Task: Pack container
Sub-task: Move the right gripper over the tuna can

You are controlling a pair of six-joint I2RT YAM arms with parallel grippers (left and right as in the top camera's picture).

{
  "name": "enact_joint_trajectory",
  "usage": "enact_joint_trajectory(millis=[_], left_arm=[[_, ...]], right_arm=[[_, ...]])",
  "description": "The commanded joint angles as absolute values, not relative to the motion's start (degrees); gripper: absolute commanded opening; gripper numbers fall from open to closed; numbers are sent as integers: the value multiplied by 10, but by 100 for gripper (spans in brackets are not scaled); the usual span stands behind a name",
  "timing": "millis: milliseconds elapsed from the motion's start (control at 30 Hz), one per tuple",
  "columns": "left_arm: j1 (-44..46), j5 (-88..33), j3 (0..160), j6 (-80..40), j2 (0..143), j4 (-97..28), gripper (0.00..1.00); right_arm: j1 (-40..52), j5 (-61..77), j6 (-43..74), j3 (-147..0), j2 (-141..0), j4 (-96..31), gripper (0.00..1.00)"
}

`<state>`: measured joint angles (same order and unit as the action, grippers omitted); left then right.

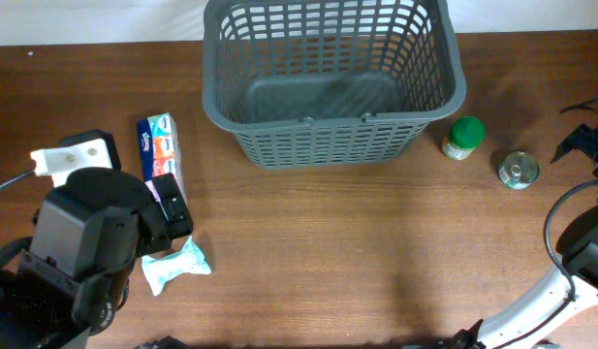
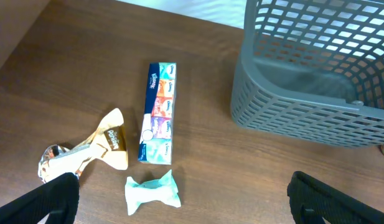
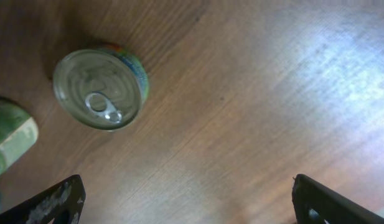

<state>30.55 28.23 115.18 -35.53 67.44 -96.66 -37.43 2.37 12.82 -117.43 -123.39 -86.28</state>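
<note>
Left side, overhead view: the left arm (image 1: 85,252) is recorded over the near-left corner of the table (image 1: 376,252). Its white camera mount is seen on it, toward the left edge; this item is not shown in either wrist view.

Left wrist view: the left gripper (image 2: 188,202) is seen with its fingers (image 2: 48,199) spread wide apart, nothing held between them. A tissue pack (image 2: 157,112) is noted lying flat, long side running toward the far edge. A teal wrapper (image 2: 152,191) lies just beside its near end. A gold wrapper (image 2: 95,149) lies to the left of the pack; in the overhead view it is hidden beneath the arm, while pack and teal wrapper are both visible there.

Centre: the basket (image 1: 332,82) is located upright against the middle of the far edge. Its whole outline is given only by the overhead view; one corner and its lattice wall are caught by the left wrist view.

Right side: a green-lidded jar (image 1: 463,136) is placed just right of the basket, and a can (image 1: 519,170) near it, toward the right edge, apart from it. The can's pull-tab is resolved most clearly in the right wrist view.

Right wrist view: the right gripper (image 3: 192,202) is seen with fingers wide apart, holding nothing, beside the can.
</note>
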Motion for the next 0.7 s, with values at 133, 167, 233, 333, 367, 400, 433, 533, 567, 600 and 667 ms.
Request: enact_joint_trajectory(millis=[133,167,233,333,367,400,433,533,567,600,667], left_arm=[[302,278,1151,-346,675,-967,100],[302,278,1151,-346,675,-967,100],[302,278,1151,-346,675,-967,100],[302,278,1151,-346,675,-967,100],[302,278,1151,-346,675,-967,100],[302,278,1151,-346,675,-967,100],[302,278,1151,-346,675,-967,100],[302,278,1151,-346,675,-967,100],[302,278,1151,-346,675,-967,100],[302,278,1151,-346,675,-967,100],[302,278,1151,-346,675,-967,100]], right_arm=[[-289,-32,107,-1142,-1237,-811,99],[-280,-46,108,-1142,-1237,-809,99],[-271,-48,108,-1142,-1237,-809,99],[-270,-54,107,-1140,-1237,-809,99],[-271,-56,107,-1137,-1237,-809,99],[-274,-59,107,-1131,-1237,-809,99],[-275,-59,107,-1124,-1237,-806,99],[-279,-59,106,-1081,-1237,-778,99],[-279,-59,101,-1065,-1237,-768,99],[-279,-59,96,-1052,-1237,-757,99],[-276,-58,96,-1030,-1237,-737,99]])
